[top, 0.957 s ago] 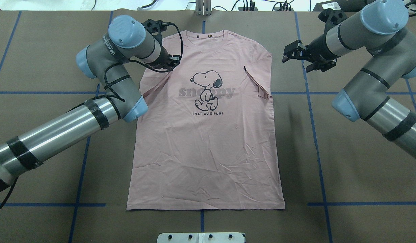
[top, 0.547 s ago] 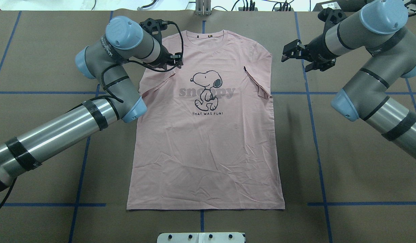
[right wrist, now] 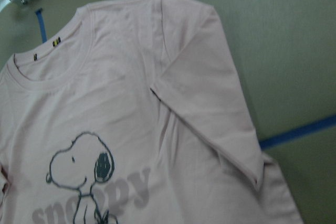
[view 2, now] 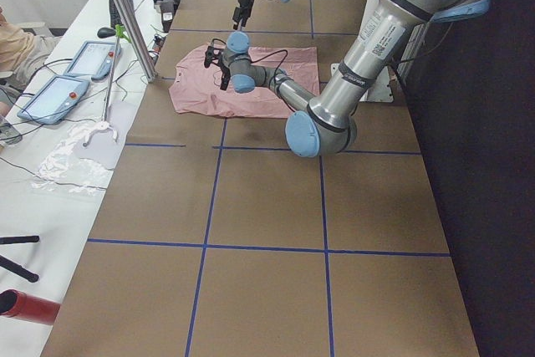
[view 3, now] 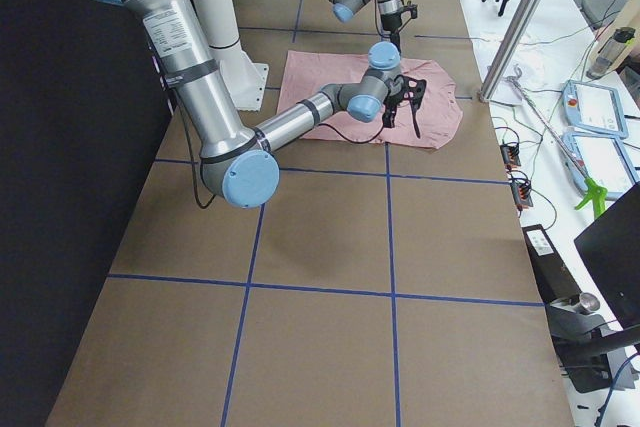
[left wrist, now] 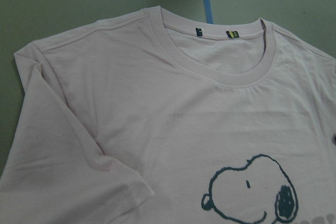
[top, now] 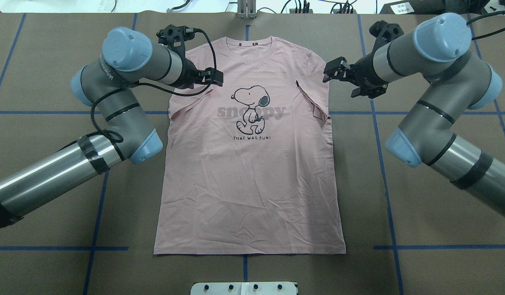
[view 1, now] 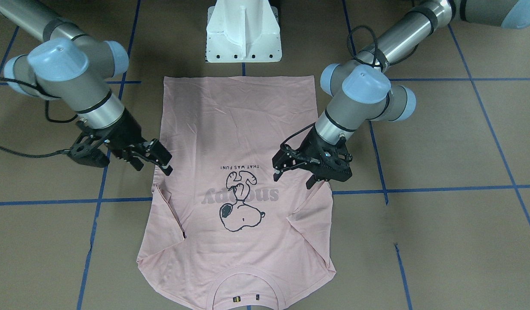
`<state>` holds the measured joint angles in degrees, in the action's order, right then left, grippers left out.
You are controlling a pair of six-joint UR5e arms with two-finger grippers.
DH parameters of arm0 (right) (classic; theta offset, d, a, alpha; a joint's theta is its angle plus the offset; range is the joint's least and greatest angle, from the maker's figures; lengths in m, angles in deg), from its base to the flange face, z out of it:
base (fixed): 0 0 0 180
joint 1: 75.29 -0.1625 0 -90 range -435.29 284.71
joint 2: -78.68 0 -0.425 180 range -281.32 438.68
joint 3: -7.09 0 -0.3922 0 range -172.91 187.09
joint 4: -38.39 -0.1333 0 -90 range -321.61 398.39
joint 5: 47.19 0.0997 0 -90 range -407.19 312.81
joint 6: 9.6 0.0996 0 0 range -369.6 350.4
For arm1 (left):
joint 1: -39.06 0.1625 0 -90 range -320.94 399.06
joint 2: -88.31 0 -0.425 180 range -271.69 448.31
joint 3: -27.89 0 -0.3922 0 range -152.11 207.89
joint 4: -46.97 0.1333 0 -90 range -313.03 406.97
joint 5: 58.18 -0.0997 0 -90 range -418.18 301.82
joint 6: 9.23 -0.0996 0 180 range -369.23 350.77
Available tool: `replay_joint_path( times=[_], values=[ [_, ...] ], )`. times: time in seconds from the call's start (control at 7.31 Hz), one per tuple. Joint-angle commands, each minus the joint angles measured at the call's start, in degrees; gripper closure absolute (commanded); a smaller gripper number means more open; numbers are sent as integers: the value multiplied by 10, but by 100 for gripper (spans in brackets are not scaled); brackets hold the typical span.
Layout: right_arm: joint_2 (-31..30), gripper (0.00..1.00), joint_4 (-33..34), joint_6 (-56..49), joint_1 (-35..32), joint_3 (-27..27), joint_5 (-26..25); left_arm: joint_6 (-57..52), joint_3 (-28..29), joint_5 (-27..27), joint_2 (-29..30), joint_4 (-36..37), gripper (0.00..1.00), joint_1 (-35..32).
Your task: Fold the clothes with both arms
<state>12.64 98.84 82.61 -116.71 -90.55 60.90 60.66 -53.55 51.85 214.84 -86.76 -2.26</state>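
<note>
Hovering above the T-shirt [top: 248, 184] at its shoulders — left claw [top: 214, 78] and right claw [top: 338, 82], both spread apart.

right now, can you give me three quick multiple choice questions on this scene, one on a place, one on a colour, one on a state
1. Where does the collar of the T-shirt lie?
A) nearest the white pedestal base
B) at the end farthest from that base
C) toward the robot's left

2. What colour are the tape lines on the table?
A) blue
B) red
C) yellow

3. How are the left gripper and right gripper?
A) both shut on the T-shirt
B) both open, holding nothing
C) left shut on a sleeve, right open

Answers:
1 B, the front-facing view shows the base past the opposite end.
2 A, the grid lines are blue in every view.
3 B, each stands open above the flat T-shirt.
</note>
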Motion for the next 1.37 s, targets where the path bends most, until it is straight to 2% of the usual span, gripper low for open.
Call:
replay_joint_path(
  times=[0.0,0.14,0.27,0.41,0.55,0.68,0.82,1.23],
  values=[
    [-90,0,31,138,164,-120,-164,53,-67,27,-27,8,2,9],
    [-137,3,58,173,211,-183,-171,54,-70,75,-43,9,4,9],
    [-159,8,86,223,259,-204,-186,55,-70,81,-51,9,4,7],
    [-161,13,98,250,303,-209,-220,75,-72,79,-54,9,4,6],
    [-161,19,138,254,336,-210,-235,97,-78,76,-59,9,4,7],
    [-162,22,149,269,352,-219,-246,114,-96,75,-71,9,4,5],
    [-192,22,154,292,363,-221,-242,118,-104,75,-81,9,3,5],
    [-221,25,157,325,372,-231,-245,130,-108,69,-84,9,2,5]
  ],
)
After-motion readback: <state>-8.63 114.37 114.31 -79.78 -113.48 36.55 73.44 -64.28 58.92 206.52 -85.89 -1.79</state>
